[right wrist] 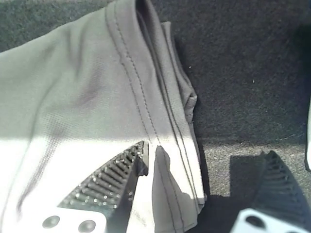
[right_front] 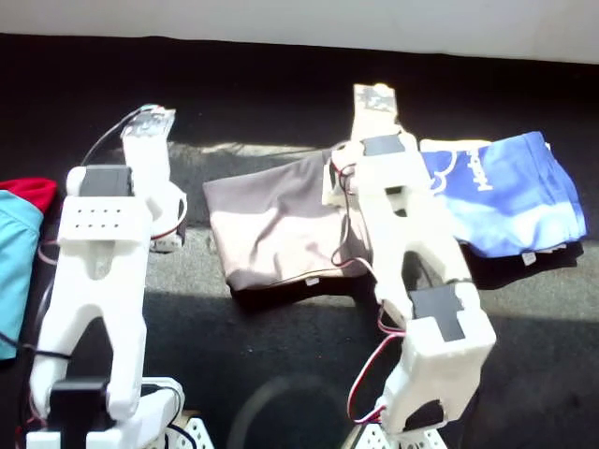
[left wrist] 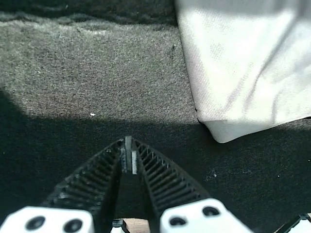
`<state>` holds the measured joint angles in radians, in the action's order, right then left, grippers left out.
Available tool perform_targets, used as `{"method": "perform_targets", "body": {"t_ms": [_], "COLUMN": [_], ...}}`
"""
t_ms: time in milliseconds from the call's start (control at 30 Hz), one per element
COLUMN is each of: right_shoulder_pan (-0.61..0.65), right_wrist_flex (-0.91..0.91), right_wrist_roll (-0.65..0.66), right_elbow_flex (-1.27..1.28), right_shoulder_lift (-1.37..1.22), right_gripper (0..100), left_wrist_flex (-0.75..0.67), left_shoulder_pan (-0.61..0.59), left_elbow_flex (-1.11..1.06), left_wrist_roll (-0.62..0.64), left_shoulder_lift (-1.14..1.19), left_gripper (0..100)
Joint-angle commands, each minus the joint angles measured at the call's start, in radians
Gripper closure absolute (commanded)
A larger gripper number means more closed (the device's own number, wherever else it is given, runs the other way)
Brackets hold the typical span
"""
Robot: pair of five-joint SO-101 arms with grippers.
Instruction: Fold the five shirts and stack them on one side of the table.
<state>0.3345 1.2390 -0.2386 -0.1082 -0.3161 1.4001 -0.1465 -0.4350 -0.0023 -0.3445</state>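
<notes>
From high up, takes in the whole dark worktop [right_front: 281, 84]. Finds a grey shirt [right_front: 281, 229] folded in the middle and a blue shirt [right_front: 510, 192] folded at the right end on top of a dark cloth [right_front: 552, 254]. Finds at the left edge a teal shirt [right_front: 14, 267] with a red shirt [right_front: 28, 192] just behind it. Places the left arm [right_front: 98, 271] beside the grey shirt's left edge and apart from it. Places the right arm [right_front: 412, 234] leaning over that shirt's right edge, between grey and blue.

From the left wrist, adds what the height cannot settle. Shows the left claw [left wrist: 129, 148] pressed together to the very tips, pinching nothing, hanging over bare worktop. Catches one pale folded corner of the grey shirt [left wrist: 243, 73] near the tips yet clear of them.

From the right wrist, brings up detail lost from above: double stitching along the grey shirt's [right wrist: 73, 97] hem and several stacked layers at its edge. Shows the right claw [right wrist: 208, 151] spread wide and straddling that edge. Puts one ridged finger [right wrist: 112, 179] over the cloth with a raised fold just beside its tip, and the other finger over dark worktop past the hem. Grips nothing. Cannot tell whether the near finger actually presses on the fabric.
</notes>
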Motion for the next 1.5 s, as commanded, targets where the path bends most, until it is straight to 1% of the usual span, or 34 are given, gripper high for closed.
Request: {"method": "perform_targets", "body": {"t_ms": [0, 100, 300, 633, 700, 733, 767, 800, 867, 900, 933, 1000, 1100, 1200, 1333, 1467], "right_shoulder_pan": [0.033, 0.047, 0.031, 0.035, 0.035, 0.036, 0.036, 0.036, 0.035, 0.033, 0.031, 0.028, 0.012, -0.007, -0.076, -0.125], "right_wrist_flex": [0.051, 0.071, 0.082, 0.085, 0.117, 0.143, 0.173, 0.203, 0.246, 0.266, 0.297, 0.349, 0.435, 0.524, 0.527, 0.527], "right_wrist_roll": [-0.015, -0.063, -0.115, -0.115, -0.110, -0.107, -0.107, -0.106, -0.078, -0.054, -0.028, 0.000, 0.017, 0.089, 0.157, 0.215], "right_elbow_flex": [-0.151, -0.228, -0.295, -0.443, -0.470, -0.495, -0.527, -0.559, -0.616, -0.639, -0.664, -0.711, -0.788, -0.937, -1.055, -1.004], "right_shoulder_lift": [-0.054, -0.116, -0.254, -0.513, -0.559, -0.576, -0.591, -0.605, -0.636, -0.650, -0.661, -0.677, -0.679, -0.679, -0.613, -0.423], "right_gripper": [64.9, 64.9, 64.9, 64.9, 65.1, 66.7, 70.7, 77.9, 97.0, 99.8, 96.7, 99.6, 99.2, 99.2, 99.2, 99.2], "left_wrist_flex": [-0.058, -0.074, -0.071, -0.066, -0.066, -0.066, -0.066, -0.066, -0.066, -0.069, -0.071, -0.072, -0.074, -0.074, -0.074, -0.074], "left_shoulder_pan": [-0.031, -0.033, -0.033, -0.035, -0.035, -0.035, -0.035, -0.035, -0.035, -0.035, -0.035, -0.035, -0.035, -0.035, -0.035, -0.035], "left_elbow_flex": [-0.090, -0.128, -0.137, -0.137, -0.137, -0.137, -0.137, -0.137, -0.137, -0.137, -0.137, -0.137, -0.137, -0.137, -0.137, -0.137], "left_wrist_roll": [-0.014, -0.054, -0.054, -0.054, -0.054, -0.054, -0.054, -0.054, -0.051, -0.051, -0.051, -0.051, -0.051, -0.051, -0.052, -0.054], "left_shoulder_lift": [-0.104, -0.153, -0.213, -0.216, -0.216, -0.216, -0.216, -0.216, -0.216, -0.216, -0.216, -0.216, -0.216, -0.216, -0.216, -0.216], "left_gripper": [99, 99, 99, 99, 99, 99, 99, 99, 99, 99, 99, 99, 99, 99, 99, 99]}}
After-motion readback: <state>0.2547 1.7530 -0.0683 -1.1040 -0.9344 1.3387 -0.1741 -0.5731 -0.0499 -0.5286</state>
